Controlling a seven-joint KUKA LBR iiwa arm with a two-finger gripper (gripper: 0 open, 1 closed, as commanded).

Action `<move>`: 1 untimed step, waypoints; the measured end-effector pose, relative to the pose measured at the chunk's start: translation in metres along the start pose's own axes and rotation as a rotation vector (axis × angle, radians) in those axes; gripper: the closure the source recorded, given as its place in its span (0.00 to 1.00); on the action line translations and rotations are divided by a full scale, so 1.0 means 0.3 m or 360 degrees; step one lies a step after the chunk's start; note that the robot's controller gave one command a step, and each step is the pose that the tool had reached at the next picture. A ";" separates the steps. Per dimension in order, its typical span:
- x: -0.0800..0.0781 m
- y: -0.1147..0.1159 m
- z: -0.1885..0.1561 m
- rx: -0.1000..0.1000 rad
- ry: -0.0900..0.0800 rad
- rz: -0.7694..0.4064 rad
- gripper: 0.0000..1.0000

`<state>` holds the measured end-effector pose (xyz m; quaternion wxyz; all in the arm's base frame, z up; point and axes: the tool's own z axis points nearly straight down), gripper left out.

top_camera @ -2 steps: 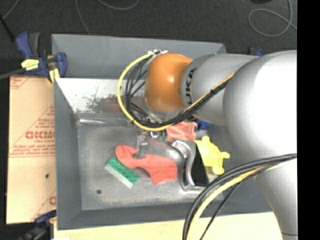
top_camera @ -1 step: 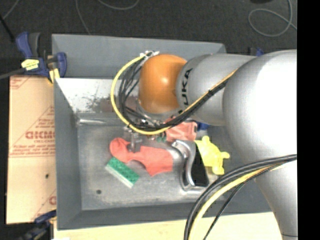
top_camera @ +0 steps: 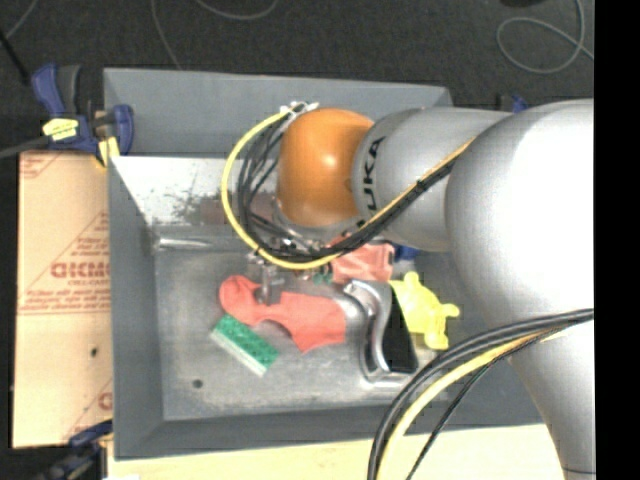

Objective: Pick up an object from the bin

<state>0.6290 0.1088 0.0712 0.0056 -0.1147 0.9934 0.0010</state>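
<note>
Lying directly under gripper (top_camera: 268, 290): red floppy thing (top_camera: 312, 320).

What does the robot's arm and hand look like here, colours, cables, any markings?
The arm is thick, rounded and silver-grey. Its wrist carries a glossy orange dome cover, and beside it dark KUKA lettering runs along the shell. Yellow and black cables loop round the wrist, and more run along the arm. The hand below is small, dark grey metal.
</note>
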 end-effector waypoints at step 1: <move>-0.020 0.006 -0.523 0.0003 -0.0016 0.0009 1.00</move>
